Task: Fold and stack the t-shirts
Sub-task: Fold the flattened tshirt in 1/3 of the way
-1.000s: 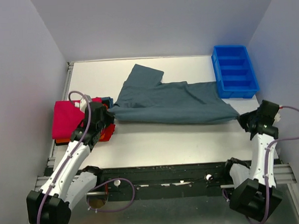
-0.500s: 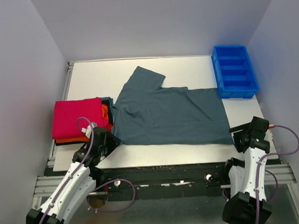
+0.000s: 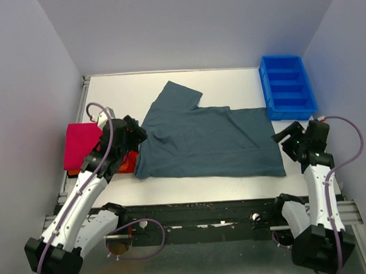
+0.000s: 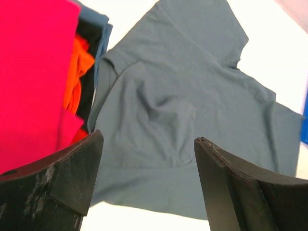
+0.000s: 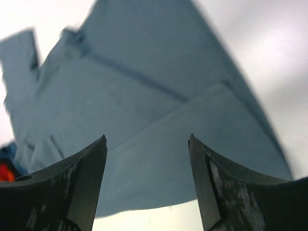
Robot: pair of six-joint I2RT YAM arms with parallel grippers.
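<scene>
Grey shirt (image 3: 207, 142) lies spread flat across the middle of the table (image 3: 191, 188), one sleeve pointing to the far side, its far right corner just beside the blue tray (image 3: 287, 87). At the table's left edge the pink shirt (image 3: 81, 145) sits folded on top of the orange shirt (image 3: 125, 165), the stack touching the grey shirt's left side.

The left gripper (image 3: 133, 134) hovers over the seam between stack and grey shirt, its claw spread wide and holding nothing. The right gripper (image 3: 285, 132) hangs beside the shirt's right hem, also wide apart and empty.

The overhead view alone shows the whole tray and both arms. The left wrist view, looking between its fingers (image 4: 48, 187), shows what the arm hides from above: a crumpled sleeve on the grey shirt (image 4: 183, 96), and the orange shirt (image 4: 79, 72) bunched beside the pink shirt (image 4: 33, 72), with a dark fold between orange and grey. The right wrist view, blurred, shows the grey shirt (image 5: 144, 96) with a straight seam running across it.
</scene>
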